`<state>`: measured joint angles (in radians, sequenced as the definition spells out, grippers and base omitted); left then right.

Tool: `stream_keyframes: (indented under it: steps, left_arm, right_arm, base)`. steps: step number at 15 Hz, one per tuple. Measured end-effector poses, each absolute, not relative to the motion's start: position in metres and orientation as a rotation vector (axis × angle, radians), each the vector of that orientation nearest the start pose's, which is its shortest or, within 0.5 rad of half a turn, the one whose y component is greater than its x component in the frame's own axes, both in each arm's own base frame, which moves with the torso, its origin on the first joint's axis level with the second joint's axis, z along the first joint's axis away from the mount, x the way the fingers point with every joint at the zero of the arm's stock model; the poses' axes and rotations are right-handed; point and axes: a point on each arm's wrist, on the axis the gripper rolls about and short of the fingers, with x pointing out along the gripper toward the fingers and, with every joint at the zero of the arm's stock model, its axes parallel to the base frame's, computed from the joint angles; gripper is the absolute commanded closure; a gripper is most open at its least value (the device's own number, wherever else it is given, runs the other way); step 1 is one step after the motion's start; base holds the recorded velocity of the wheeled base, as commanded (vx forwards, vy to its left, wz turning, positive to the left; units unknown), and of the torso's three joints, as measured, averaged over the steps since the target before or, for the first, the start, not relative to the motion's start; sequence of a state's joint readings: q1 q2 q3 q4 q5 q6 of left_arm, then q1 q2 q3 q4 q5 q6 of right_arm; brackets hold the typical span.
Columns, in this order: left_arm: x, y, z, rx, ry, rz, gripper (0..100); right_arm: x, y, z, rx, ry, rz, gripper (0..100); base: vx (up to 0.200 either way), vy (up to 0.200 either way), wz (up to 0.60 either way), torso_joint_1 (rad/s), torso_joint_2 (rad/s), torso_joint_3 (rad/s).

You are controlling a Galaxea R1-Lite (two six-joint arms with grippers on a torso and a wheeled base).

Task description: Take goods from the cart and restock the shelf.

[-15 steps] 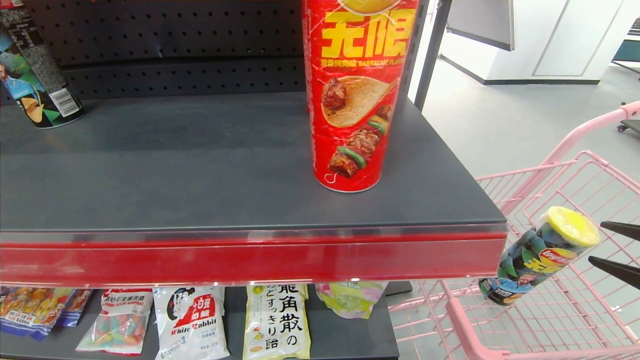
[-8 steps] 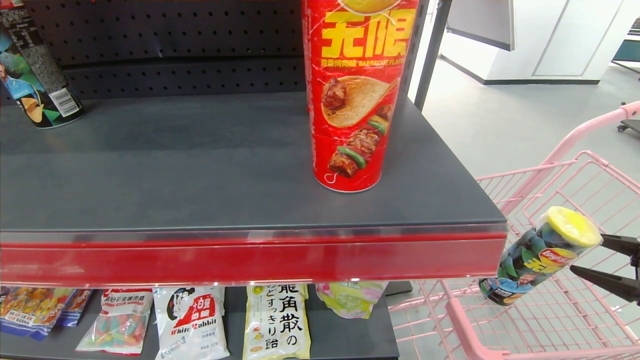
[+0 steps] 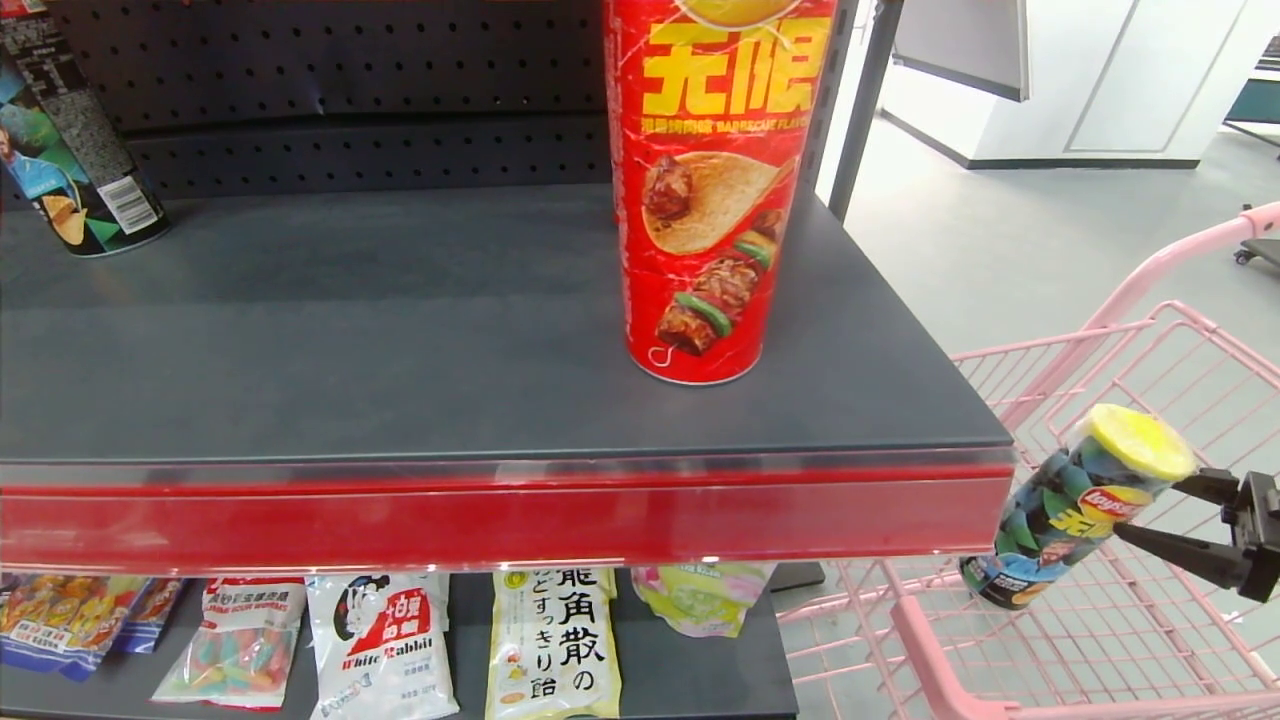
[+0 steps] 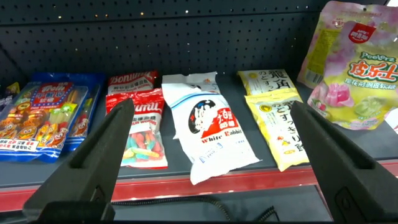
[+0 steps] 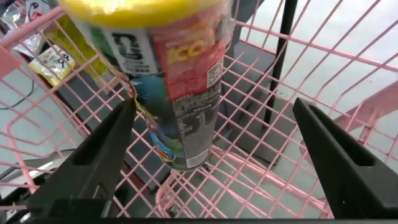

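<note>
- The yellow-lidded chip can [image 3: 1080, 505] leans tilted against the wire wall of the pink cart [image 3: 1130, 330] at the lower right of the head view. Its lid is uppermost, so its upper body is open to a side grasp.
- The right gripper [image 3: 1150, 508] has its fingers spread wide, one on each side of the can just below the lid. A gap beside one finger suggests it is not clamped yet.
- The left gripper [image 4: 211, 104] hangs wide open and holds nothing, in front of the lower shelf's snack bags [image 4: 217, 134].
- The top shelf [image 3: 400, 330], where a red can [image 3: 705, 200] stands upright, is probably the destination.

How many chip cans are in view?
3: red can on the shelf, right; dark can, far left; yellow-lidded can in the cart. Others may be hidden.
</note>
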<state>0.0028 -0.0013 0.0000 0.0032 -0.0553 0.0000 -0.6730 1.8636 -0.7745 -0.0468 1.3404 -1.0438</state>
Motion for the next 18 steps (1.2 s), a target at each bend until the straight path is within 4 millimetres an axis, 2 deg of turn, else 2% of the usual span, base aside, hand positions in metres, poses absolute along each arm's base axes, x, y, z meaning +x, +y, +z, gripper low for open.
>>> stream_keyframes:
  steps: [3,6,14,18]
  left_arm:
    - [-0.023,-0.001,0.075,0.000,0.002,-0.053,0]
    - [-0.023,-0.001,0.075,0.000,0.002,-0.053,0]
    - [-0.023,-0.001,0.075,0.000,0.001,-0.053,0]
    - [-0.023,-0.001,0.075,0.000,0.002,-0.053,0]
  right_arm:
    - [0.250,-0.161,0.094,-0.126,0.165,0.804,0]
    - [0.259,-0.162,0.090,-0.143,0.158,0.820,0]
    - [0.258,-0.160,0.093,-0.151,0.153,0.824,0]
    - [0.249,-0.152,0.096,-0.148,0.155,0.828,0]
  base:
    - [0.000,0.000,0.00,0.000,0.00,0.000]
    - [0.000,0.000,0.00,0.000,0.00,0.000]
    - [0.000,0.000,0.00,0.000,0.00,0.000]
    - [0.000,0.000,0.00,0.000,0.00,0.000]
